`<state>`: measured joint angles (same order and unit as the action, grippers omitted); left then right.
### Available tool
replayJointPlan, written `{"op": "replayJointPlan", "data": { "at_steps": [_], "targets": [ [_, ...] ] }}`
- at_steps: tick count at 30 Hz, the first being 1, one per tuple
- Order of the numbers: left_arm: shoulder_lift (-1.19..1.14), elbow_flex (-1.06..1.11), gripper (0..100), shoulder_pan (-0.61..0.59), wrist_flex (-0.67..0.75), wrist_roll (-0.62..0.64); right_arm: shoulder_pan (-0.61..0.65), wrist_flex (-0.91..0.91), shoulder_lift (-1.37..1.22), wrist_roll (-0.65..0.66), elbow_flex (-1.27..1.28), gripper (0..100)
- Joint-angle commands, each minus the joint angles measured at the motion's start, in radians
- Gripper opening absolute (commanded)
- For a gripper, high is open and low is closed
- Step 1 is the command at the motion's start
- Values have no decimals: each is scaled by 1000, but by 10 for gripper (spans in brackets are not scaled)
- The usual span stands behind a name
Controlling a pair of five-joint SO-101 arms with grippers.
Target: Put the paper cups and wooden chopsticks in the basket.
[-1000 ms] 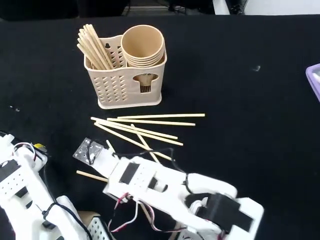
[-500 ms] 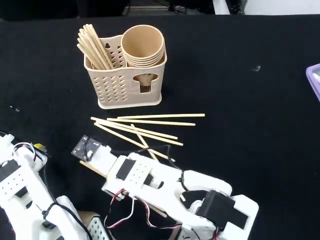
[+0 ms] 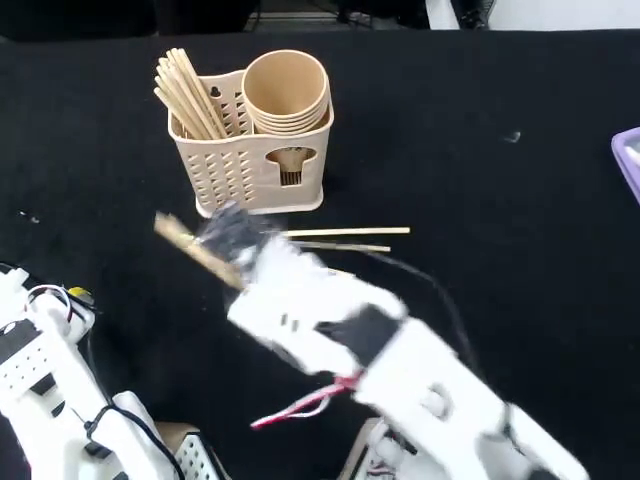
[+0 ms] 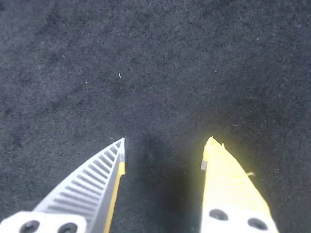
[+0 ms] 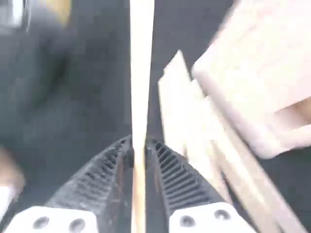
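Your right gripper (image 5: 139, 145) is clamped tight on one wooden chopstick (image 5: 141, 73), which runs straight out between the jaws. In the high view that gripper (image 3: 228, 235) sits just in front of the basket (image 3: 250, 170), blurred. The held stick (image 3: 190, 245) pokes out tilted toward the left arm's side; can't tell if it clears the cloth. The basket stands upright on the black table (image 3: 500, 250). Stacked paper cups (image 3: 287, 90) fill its right compartment and a bundle of chopsticks (image 3: 188, 95) leans in the left one. A few loose chopsticks (image 3: 345, 232) lie flat just in front of the basket, partly hidden under your right arm (image 3: 400, 360). The right wrist view shows them (image 5: 194, 136) beside the gripper, with the basket wall (image 5: 257, 82) beyond. Your left gripper (image 4: 165, 143) is spread wide, holding nothing, over black cloth. The left arm (image 3: 40, 370) sits at the near left corner.
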<state>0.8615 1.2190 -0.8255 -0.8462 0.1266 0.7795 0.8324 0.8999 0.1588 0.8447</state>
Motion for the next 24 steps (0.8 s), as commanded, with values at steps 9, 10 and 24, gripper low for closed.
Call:
{"op": "replayJointPlan", "data": {
  "at_steps": [9,10,24],
  "targets": [
    [12,-53,259,2,12,2,-170,-1056,-128,-133,-128,11],
    [12,-51,259,2,12,2,-172,-1097,-189,-133,-163,11],
    [12,-51,259,2,12,2,-242,-1142,-789,-135,-558,11]
  ]
}}
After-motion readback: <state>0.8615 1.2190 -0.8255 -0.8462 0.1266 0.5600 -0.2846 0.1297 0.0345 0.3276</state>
